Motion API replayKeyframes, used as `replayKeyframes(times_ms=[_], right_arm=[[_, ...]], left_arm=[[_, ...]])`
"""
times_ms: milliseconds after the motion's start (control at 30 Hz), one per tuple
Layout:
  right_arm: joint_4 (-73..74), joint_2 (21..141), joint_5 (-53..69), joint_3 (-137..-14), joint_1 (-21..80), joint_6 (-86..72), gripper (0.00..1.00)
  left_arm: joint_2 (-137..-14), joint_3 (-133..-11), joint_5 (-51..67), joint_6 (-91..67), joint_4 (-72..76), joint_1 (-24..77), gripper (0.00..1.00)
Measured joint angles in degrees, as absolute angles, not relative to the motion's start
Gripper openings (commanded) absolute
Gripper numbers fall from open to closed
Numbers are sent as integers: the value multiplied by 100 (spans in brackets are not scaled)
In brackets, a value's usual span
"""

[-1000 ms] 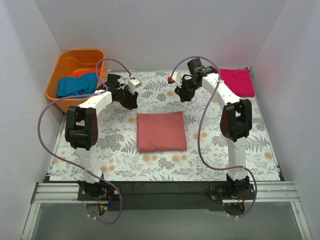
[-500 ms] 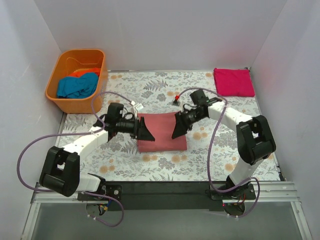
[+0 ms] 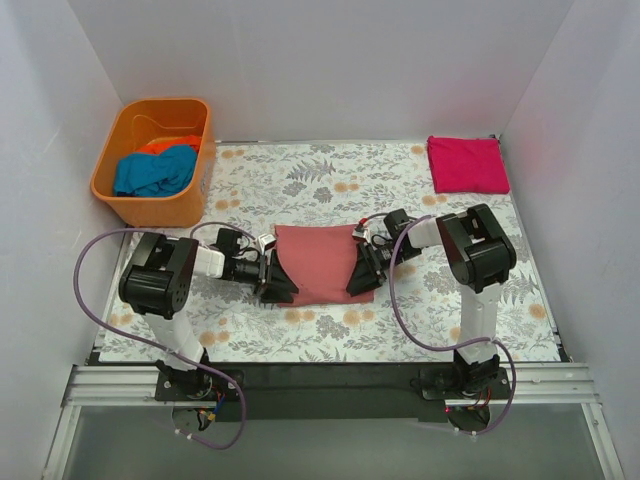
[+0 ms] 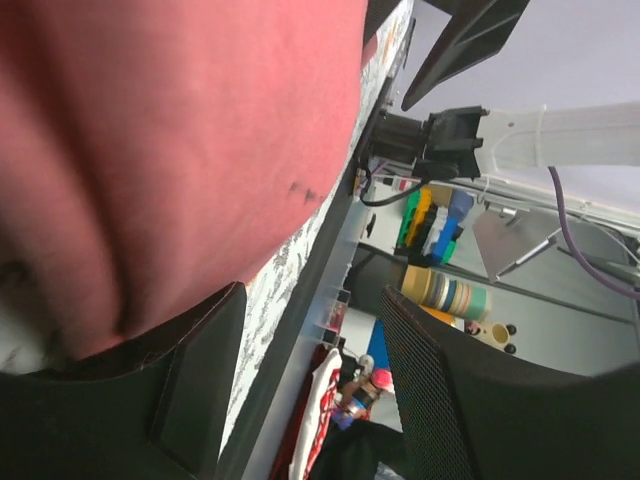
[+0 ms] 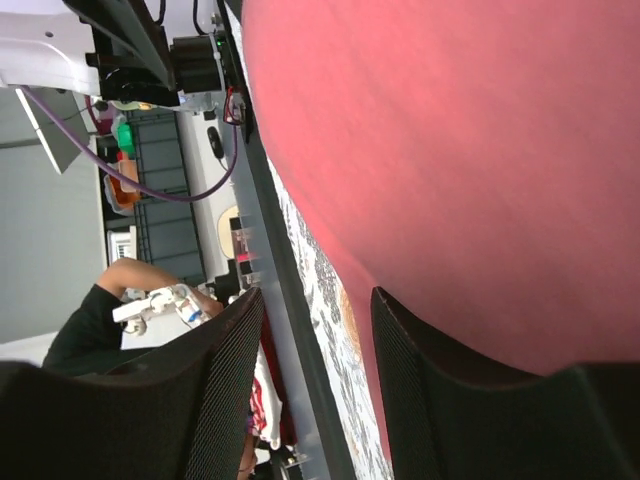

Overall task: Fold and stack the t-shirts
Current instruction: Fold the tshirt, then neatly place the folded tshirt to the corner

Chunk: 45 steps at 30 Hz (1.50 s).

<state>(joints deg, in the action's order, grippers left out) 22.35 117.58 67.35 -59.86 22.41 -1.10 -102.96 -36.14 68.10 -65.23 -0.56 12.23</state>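
The brick-red t-shirt [image 3: 320, 262] lies folded in a rectangle at the middle of the floral table. My left gripper [image 3: 281, 283] lies low at its left edge and is open. In the left wrist view [image 4: 320, 390] one finger [image 4: 190, 380] rests against the red cloth [image 4: 180, 150], with nothing between the jaws. My right gripper [image 3: 358, 272] lies low at the shirt's right edge, open. In the right wrist view [image 5: 315, 390] one finger [image 5: 440, 400] touches the red cloth [image 5: 450, 150]. A folded magenta-pink t-shirt [image 3: 468, 163] lies at the back right. Teal-blue [image 3: 152, 172] and orange [image 3: 170, 143] shirts lie in the tub.
The orange plastic tub [image 3: 125, 120] stands at the back left corner. White walls close in the left, back and right sides. The black front rail [image 3: 320, 375] runs along the table's near edge by the arm bases.
Both arms have come down from the back of the table and folded in low, each gripper now at one side edge of the brick-red shirt. The shirt has not moved.
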Motion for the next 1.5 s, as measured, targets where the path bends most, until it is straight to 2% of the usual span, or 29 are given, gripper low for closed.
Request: replayKeyframes(times_ms=[133,233,400,467,600,733,833,867,967,1133,1200,1333,1433,1467,1500], right_arm=[[2375,11736,6803,-5918,2014,64,52],[2829,11428,6473,-5924,1938,497,51],[3304,9821,5784,-5806,1575,932,57],[3262,9067,5520,-5671,1247,913,57],[3028,8101,4836,-5328,558,593,56],[2873,7994,4226,-4995,379,95,55],[2829,7990,3970,-4869,333,-239,55],[2801,7983,3905,-4838,316,-327,60],[2674,7942,3776,-4731,257,-572,63],[2488,7911,3706,-4493,200,-910,65],[2405,7924,3693,-4418,191,-1048,65],[2189,8165,3693,-4368,185,-1321,65],[2058,8466,3765,-4327,183,-1468,67],[2034,8571,3791,-4322,183,-1511,73],[1994,8659,3822,-4320,183,-1579,76]], left_arm=[[-10235,-3734,6855,-6318,-357,1024,56],[-9743,-3822,6775,-6027,-829,991,55],[-8239,-4410,5920,-5334,-1603,1225,55],[-7601,-4716,5111,-4880,-1640,1769,56],[-6987,-4934,3223,-3889,-1334,3726,57],[-7769,-5028,1553,-2947,-976,5468,56],[-8547,-5013,631,-2287,-720,6123,56],[-8779,-4989,392,-2095,-626,6263,55],[-9290,-4888,-115,-1584,-283,6464,52],[-9778,-4866,-530,-1146,340,6576,48],[-9918,-4864,-585,-1061,637,6608,45],[-10173,-4866,-624,-939,1181,6650,32],[-10357,-4869,-622,-884,1544,6650,7],[-10401,-4873,-620,-886,1603,6650,0],[-10431,-4873,-609,-888,1638,6650,0]])
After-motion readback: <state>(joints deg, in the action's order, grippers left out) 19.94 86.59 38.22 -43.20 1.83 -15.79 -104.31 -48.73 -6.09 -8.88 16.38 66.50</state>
